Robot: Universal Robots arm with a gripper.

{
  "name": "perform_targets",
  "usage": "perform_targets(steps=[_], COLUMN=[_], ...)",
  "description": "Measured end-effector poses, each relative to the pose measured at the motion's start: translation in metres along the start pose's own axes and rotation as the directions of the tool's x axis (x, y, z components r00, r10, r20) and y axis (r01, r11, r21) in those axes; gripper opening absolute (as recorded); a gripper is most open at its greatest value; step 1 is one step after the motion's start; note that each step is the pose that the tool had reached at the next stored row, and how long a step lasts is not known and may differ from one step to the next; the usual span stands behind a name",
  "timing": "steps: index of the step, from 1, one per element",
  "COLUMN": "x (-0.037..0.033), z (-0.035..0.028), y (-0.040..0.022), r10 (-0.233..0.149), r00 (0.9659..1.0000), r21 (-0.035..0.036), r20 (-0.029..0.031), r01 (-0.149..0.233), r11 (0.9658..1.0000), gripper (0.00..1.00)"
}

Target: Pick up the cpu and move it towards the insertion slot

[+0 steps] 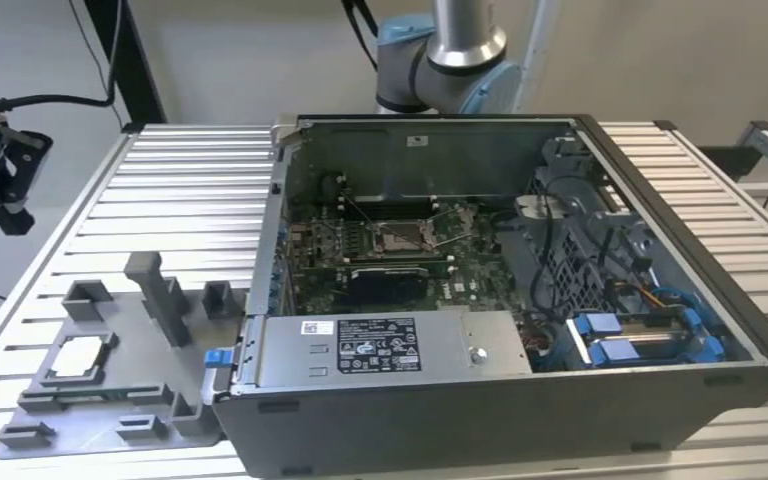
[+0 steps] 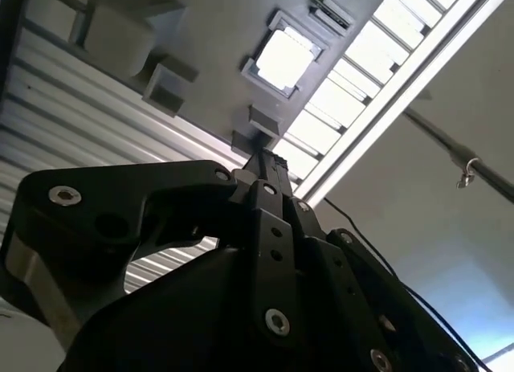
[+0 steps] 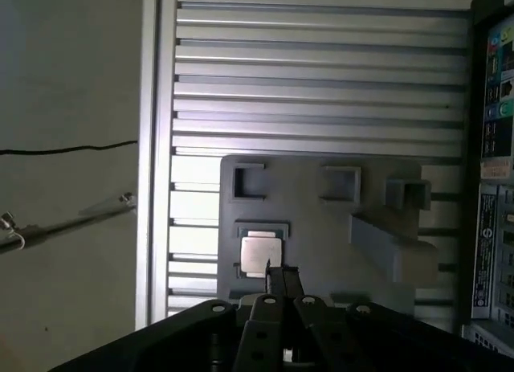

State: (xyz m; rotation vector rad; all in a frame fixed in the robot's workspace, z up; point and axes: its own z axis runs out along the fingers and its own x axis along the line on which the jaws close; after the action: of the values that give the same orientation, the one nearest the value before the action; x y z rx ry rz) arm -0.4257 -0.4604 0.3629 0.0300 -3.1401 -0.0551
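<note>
robotics lab | aluminium-slat table (image 1: 184,190) | opened computer case (image 1: 491,420) (arm (image 1: 462,40) behind)

Soft, even light filling exterior view; computer case (image 1: 411,160) interior sitting in mild shadow. Both wrist views running dim and contrasty; in second wrist view cpu (image 2: 283,57) and table slats (image 2: 353,91) glaring white, gripper (image 2: 261,159) body reading as black silhouette.

Ribbed aluminium table (image 1: 171,180); plain beige wall (image 1: 651,60) behind; pale grey floor (image 3: 64,83) beside table

The cpu (image 1: 80,352) is seated on the fixture plate (image 1: 157,372), at the exterior view's left of the case (image 1: 491,420) holding the insertion slot (image 1: 398,236).
</note>
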Motion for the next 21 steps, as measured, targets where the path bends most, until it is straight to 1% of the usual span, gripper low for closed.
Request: perform_targets(steps=[5,13,14,21], x=[0.0022,0.0023,0.0023,0.0024], z=[0.0008,0.0008,0.0008,0.0008], y=[0.0,0.0,0.0,0.0], r10=[0.0,0.0,0.0,0.0], r00=[1.0,1.0,1.0,1.0], r21=[0.0001,0.0,0.0,0.0], r20=[-0.0001,0.0,-0.0001,0.0], r01=[0.0,0.0,0.0,0.0], r11=[1.0,1.0,1.0,1.0], gripper=[0.0,0.0,1.0,1.0])
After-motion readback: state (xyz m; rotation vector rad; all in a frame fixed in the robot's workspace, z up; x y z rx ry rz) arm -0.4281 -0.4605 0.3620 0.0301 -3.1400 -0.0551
